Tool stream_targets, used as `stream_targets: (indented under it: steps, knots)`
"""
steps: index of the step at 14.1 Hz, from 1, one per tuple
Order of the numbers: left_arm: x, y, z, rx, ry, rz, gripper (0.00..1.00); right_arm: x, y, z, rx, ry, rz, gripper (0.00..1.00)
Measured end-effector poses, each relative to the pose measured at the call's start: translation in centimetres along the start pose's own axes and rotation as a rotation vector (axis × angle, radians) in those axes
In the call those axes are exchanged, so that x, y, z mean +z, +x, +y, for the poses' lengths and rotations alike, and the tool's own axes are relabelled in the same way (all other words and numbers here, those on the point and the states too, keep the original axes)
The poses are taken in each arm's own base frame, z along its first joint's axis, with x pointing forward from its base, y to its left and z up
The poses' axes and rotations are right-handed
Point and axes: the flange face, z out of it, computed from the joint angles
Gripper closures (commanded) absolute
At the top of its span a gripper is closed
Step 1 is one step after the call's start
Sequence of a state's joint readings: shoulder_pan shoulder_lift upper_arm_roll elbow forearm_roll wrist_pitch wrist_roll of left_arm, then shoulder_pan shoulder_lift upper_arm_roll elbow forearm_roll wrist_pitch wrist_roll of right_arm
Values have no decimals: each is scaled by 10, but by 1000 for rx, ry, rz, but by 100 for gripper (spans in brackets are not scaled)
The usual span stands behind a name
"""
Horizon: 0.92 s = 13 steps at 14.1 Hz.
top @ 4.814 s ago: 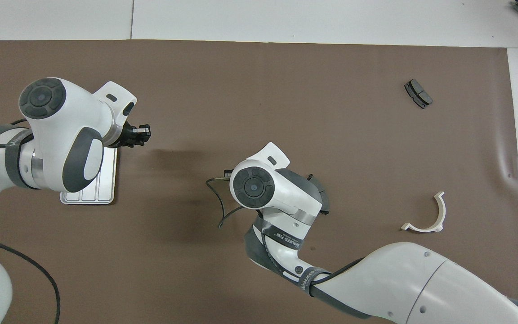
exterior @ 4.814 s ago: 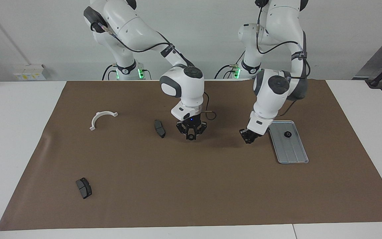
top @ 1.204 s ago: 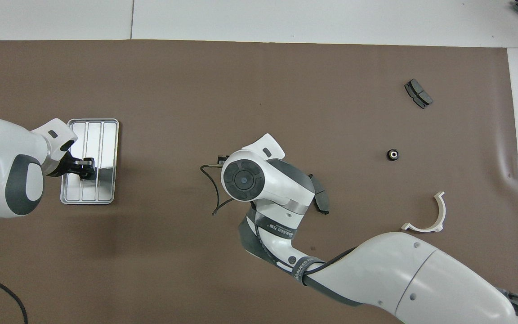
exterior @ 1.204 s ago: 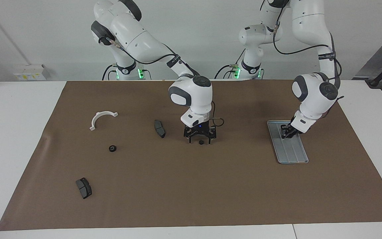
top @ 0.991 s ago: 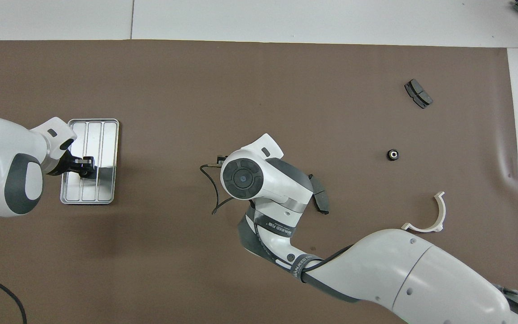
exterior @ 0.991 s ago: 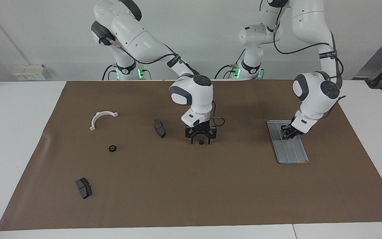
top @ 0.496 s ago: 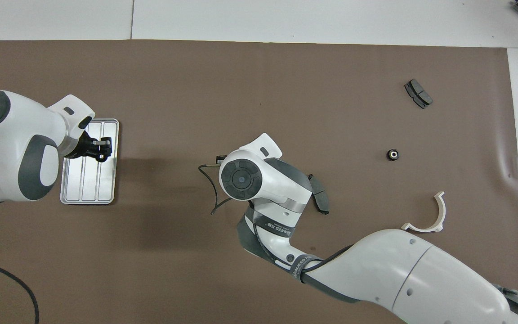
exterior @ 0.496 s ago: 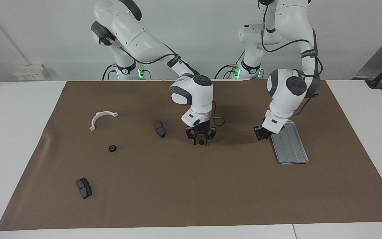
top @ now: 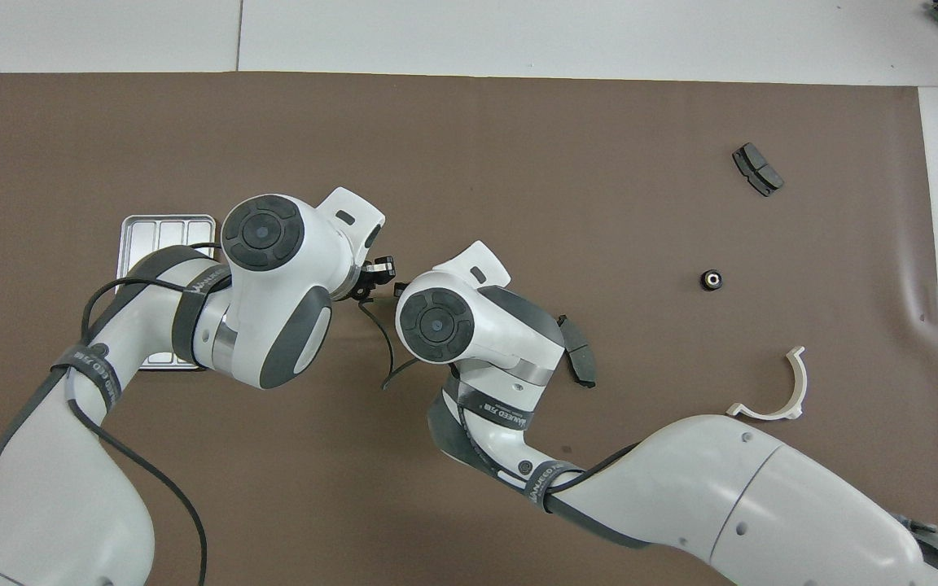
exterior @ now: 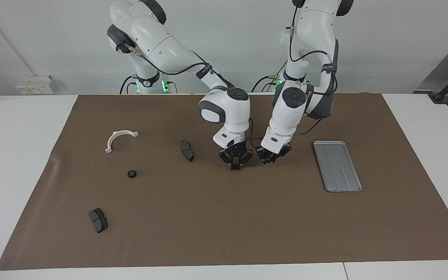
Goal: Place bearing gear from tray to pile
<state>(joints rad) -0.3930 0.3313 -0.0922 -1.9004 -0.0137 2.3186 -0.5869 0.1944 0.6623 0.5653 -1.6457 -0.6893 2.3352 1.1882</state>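
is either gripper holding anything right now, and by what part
Cannot be told. The right gripper is shut low over the mat, the left gripper hangs beside it, and whether there is a held part at either can't be made out.

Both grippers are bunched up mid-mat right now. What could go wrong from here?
1. The left gripper and right gripper hang almost side by side over the middle of the mat; a sideways move could knock them together.
2. The right arm's loose black cable loops close to the left gripper and might snag.
3. A brake pad lies beside the right gripper; a low sweep toward the right arm's end could shove it.
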Motion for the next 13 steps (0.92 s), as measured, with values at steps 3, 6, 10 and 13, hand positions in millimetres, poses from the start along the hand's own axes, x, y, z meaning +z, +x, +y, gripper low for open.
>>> stream_targets:
  steps: [3,6,10,13]
  knots:
    - [14,6,4,-6,-10,6,100,-2,4,1,6,-10,1,100]
    - [12,5,11,-15,-27,25,85,-18,23,14,-5,-49,-13,100]
    - [9,-2,27,-71,-74,29,30,-77,68,62,-28,-63,-53,100]
    - [7,-2,30,-99,-104,25,29,-108,116,134,-49,-60,-86,100]
